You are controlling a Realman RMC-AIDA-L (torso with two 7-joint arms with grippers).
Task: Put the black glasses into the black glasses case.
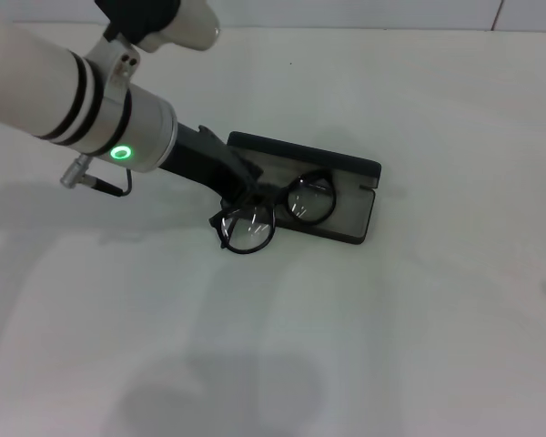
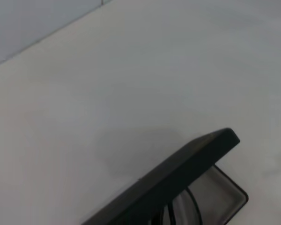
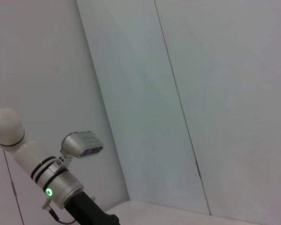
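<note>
The table is a smooth, matt white surface with a faint sheen. The case looks like hard matt black plastic or leatherette on its lid; its inside is a dull grey lining, cloth-like. The glasses have a thin glossy black frame, apparently plastic, and clear lenses that catch small reflections. The left gripper is matt black, plastic-looking. The left arm has a smooth satin white shell with black bands and a silvery metal connector.
</note>
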